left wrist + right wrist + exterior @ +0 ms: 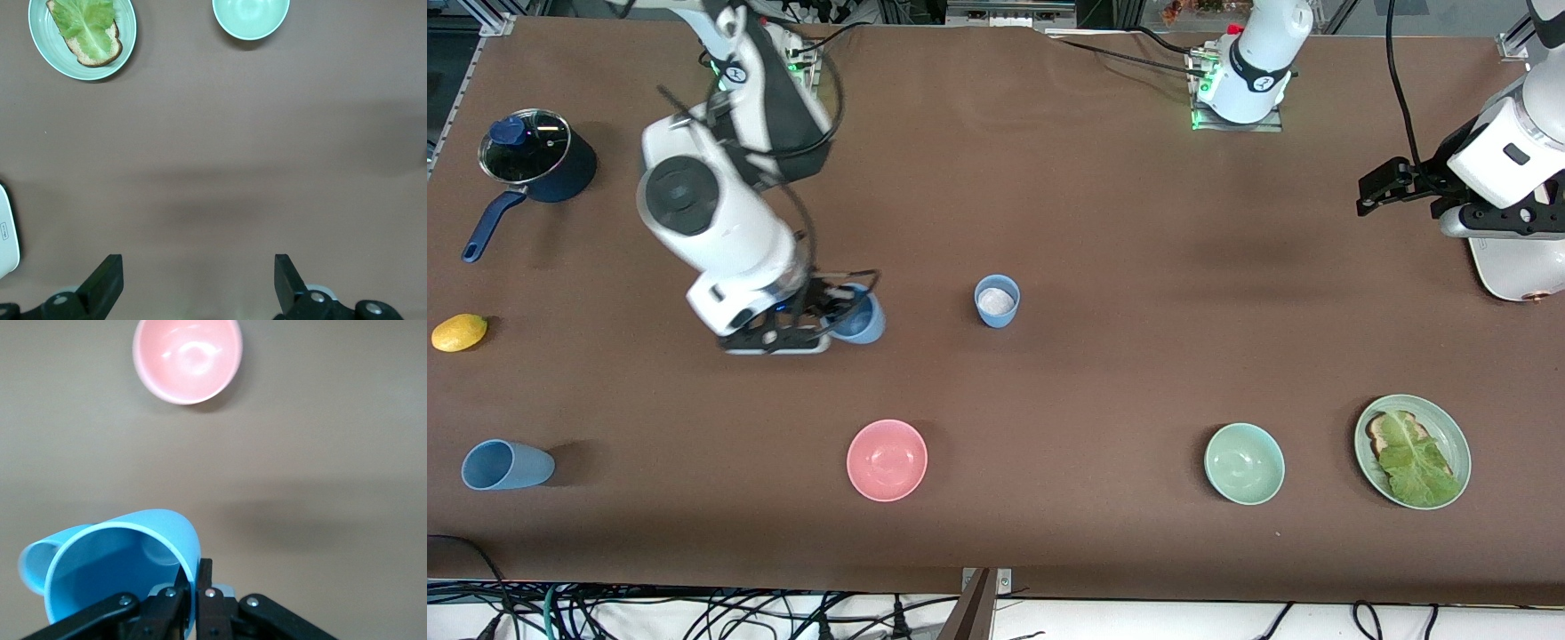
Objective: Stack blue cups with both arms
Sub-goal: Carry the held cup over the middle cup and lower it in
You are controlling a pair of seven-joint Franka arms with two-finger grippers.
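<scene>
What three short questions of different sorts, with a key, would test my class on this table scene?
1. True or false: the right end effector is shut on the rim of a tilted blue cup.
2. How many blue cups are on or over the table? A) two B) three C) four
3. Fill in: the toast with lettuce lies on the green ____.

Key
1. True. Its fingers pinch the cup's rim, and the cup hangs tilted.
2. B. One is held, one stands upright mid-table, and one lies on its side toward the right arm's end.
3. Plate, beside the green bowl. The left end effector waits open over bare table.
</scene>
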